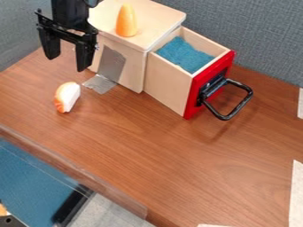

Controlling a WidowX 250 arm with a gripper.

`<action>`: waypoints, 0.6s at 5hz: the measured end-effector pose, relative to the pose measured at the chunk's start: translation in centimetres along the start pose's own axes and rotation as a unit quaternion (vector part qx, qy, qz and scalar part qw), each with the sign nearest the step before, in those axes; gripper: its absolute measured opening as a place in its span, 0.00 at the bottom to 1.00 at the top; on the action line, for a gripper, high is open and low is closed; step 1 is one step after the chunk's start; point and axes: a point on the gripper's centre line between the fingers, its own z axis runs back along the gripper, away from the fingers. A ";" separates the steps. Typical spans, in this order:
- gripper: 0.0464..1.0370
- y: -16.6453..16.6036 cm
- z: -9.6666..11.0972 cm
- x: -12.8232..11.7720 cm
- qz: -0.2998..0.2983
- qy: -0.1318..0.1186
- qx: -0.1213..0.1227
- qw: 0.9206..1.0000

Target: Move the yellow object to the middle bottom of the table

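As the tool (66,64) hangs, yellow object (126,21) (upright) nearby, atop box (157,22)

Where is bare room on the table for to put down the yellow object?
Bare tabletop lies between the open drawer and the lower right white strip. Upper left is crowded: gripper, orange-and-white piece, silver tape, box.

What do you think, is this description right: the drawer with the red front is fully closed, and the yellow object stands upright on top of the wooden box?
Not quite. The camera view shows that the drawer with the red front is pulled open, with blue material visible inside. The yellow object does stand upright on top of the wooden box.
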 end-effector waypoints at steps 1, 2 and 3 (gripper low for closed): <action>0.96 -0.2 -0.9 -0.1 0.000 0.013 -0.007 1.000; 0.96 -1.8 0.3 0.8 -0.011 0.015 -0.025 1.000; 0.96 -3.6 2.6 2.0 -0.029 -0.002 -0.047 0.998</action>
